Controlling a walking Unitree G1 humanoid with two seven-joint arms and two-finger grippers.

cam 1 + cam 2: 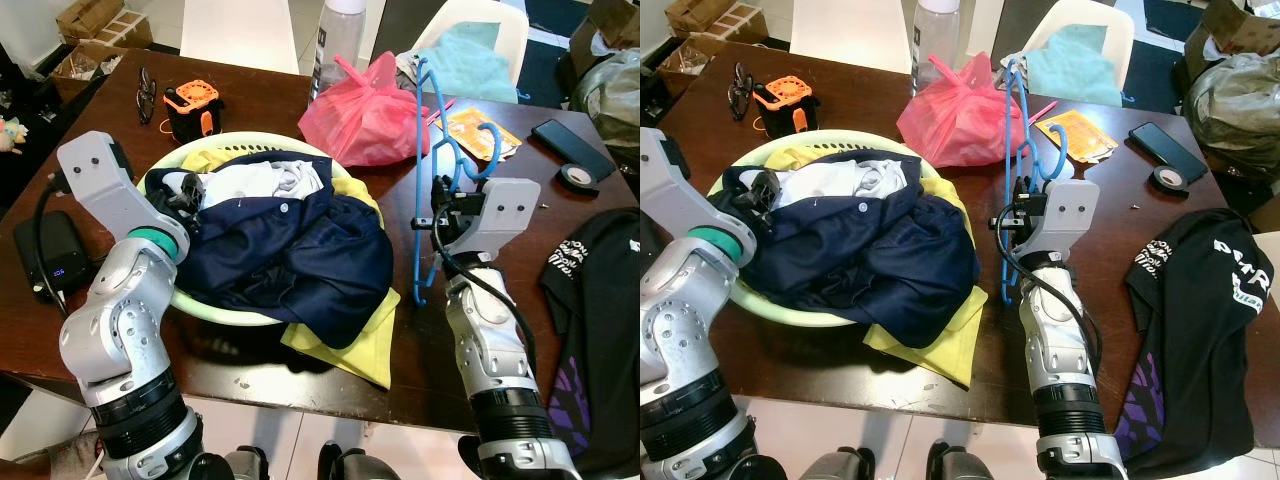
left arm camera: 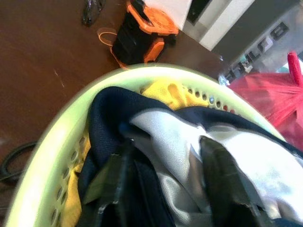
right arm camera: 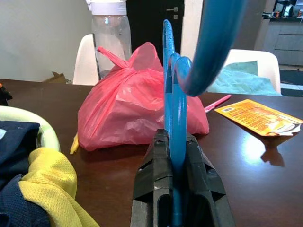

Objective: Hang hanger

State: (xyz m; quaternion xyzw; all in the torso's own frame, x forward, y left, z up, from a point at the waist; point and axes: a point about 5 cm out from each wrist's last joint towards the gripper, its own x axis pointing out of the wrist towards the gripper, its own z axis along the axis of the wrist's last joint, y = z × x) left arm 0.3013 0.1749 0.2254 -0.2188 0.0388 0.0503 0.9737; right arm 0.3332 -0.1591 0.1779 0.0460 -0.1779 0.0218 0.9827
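A blue plastic hanger [image 1: 417, 270] stands upright over the dark wooden table [image 1: 250, 90], its hook toward the far right. My right gripper [image 3: 176, 158] is shut on the hanger's [image 3: 171, 94] shoulder, just right of a pale green laundry basket [image 1: 232, 137]. The basket holds a navy garment [image 1: 300, 250], a white one [image 2: 189, 146] and a yellow one [image 1: 350, 345] that spills over the near rim. My left gripper [image 2: 165, 182] is open at the basket's left side, its fingers [image 2: 222, 175] resting on the white and navy cloth.
A red plastic bag [image 1: 365, 110] and a clear bottle [image 1: 340, 30] sit behind the basket. An orange-black tool [image 1: 192, 105] and glasses [image 1: 147, 92] lie far left, a power bank [image 1: 55, 260] near left. A phone [image 1: 572, 148], tape roll [image 1: 577, 177] and black T-shirt [image 1: 600, 300] lie right.
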